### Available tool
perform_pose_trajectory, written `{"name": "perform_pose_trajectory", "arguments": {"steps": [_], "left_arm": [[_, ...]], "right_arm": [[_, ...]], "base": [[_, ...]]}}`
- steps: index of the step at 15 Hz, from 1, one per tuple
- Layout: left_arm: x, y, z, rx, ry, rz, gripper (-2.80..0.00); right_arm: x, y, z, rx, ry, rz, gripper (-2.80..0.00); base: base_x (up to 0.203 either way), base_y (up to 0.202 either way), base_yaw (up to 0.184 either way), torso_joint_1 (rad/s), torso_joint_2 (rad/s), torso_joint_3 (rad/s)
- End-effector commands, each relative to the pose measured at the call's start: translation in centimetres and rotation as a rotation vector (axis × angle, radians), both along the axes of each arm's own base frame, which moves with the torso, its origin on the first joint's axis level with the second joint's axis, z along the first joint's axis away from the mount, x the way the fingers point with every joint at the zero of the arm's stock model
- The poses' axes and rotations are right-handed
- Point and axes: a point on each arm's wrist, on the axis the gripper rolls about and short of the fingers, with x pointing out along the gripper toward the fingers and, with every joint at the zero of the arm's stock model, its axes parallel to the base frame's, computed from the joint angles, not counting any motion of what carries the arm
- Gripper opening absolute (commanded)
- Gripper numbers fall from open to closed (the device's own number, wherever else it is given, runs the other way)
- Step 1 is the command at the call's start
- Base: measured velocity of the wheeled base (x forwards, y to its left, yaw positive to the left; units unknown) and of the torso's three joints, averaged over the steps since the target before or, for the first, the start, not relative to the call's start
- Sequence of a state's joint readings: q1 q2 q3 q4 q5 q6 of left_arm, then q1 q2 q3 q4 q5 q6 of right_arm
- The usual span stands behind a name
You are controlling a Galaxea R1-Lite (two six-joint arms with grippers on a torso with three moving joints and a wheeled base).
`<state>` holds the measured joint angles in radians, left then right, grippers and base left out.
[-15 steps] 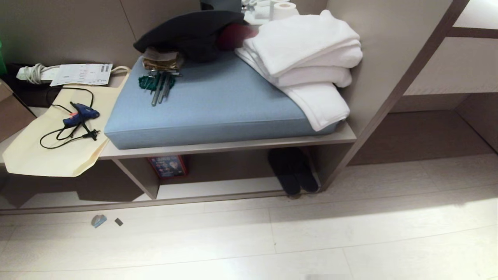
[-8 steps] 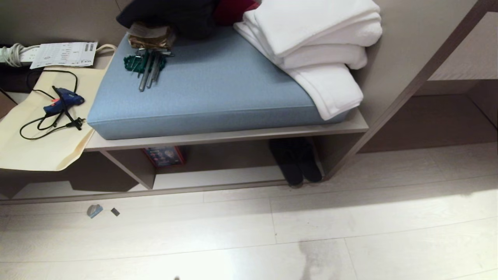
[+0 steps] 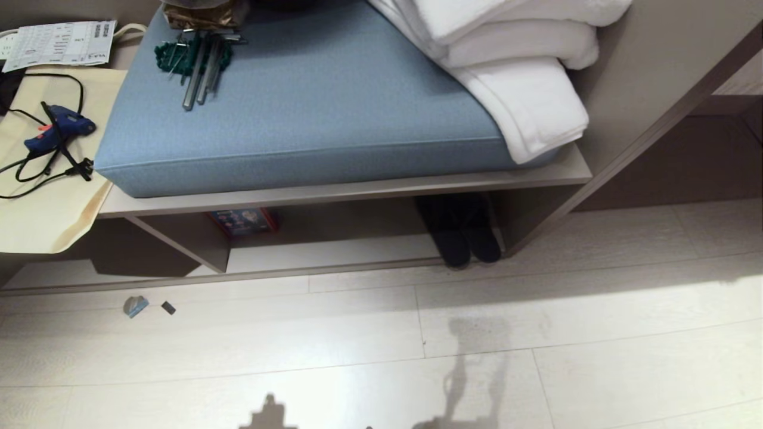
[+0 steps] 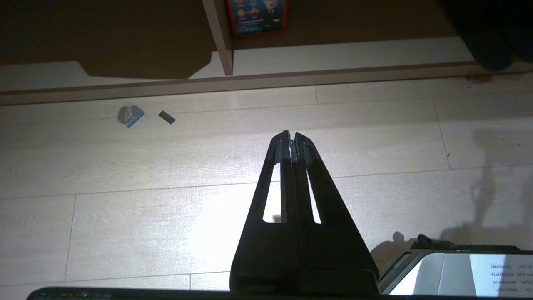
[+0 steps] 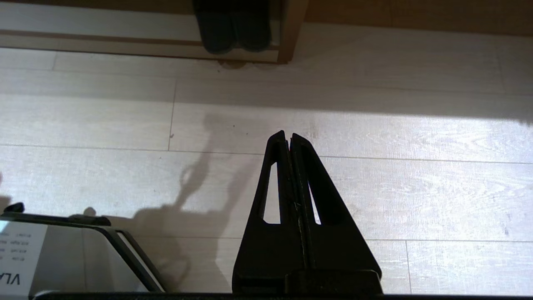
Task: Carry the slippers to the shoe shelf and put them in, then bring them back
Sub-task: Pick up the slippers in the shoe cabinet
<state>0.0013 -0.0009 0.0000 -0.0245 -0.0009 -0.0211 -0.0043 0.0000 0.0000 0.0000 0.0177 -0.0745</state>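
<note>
The dark grey slippers (image 3: 462,235) lie side by side in the right end of the shoe shelf (image 3: 334,253), toes outward, partly under the bench board; they also show in the right wrist view (image 5: 235,31) and at a corner of the left wrist view (image 4: 487,46). My left gripper (image 4: 291,135) hangs shut and empty over the pale floor, well short of the shelf. My right gripper (image 5: 288,136) is likewise shut on nothing, over the floor in front of the slippers. Neither arm appears in the head view, only their shadows.
A blue cushion (image 3: 310,113) with folded white towels (image 3: 524,71) and metal tools (image 3: 199,62) tops the bench. A blue glue gun (image 3: 56,128) lies on a cream bag. A divider (image 3: 197,250) splits the shelf, a colourful box (image 3: 244,220) behind it. Two small scraps (image 3: 146,307) lie on the floor.
The whole head view has shifted: the camera has dipped, so bench and shelf slid upward and more floor shows. Arm shadows now appear on the floor. The slippers stay put.
</note>
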Motion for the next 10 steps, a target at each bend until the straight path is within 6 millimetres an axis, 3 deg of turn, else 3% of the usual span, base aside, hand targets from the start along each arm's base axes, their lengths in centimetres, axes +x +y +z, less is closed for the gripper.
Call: {"name": "perform_pose_trajectory", "arguments": {"steps": [1,10], "left_arm": [[0.07,0.0,-0.21,0.0,0.008,0.0,-2.8],[0.07,0.0,-0.21,0.0,0.008,0.0,-2.8]], "right_arm": [[0.01,0.0,0.0,0.001,0.002,0.0,-2.8],[0.01,0.0,0.0,0.002,0.002,-0.001,-2.8]], "base": [[0.0,0.0,0.0,0.002,0.0,-0.202],[0.0,0.0,0.0,0.002,0.0,-0.197]]}}
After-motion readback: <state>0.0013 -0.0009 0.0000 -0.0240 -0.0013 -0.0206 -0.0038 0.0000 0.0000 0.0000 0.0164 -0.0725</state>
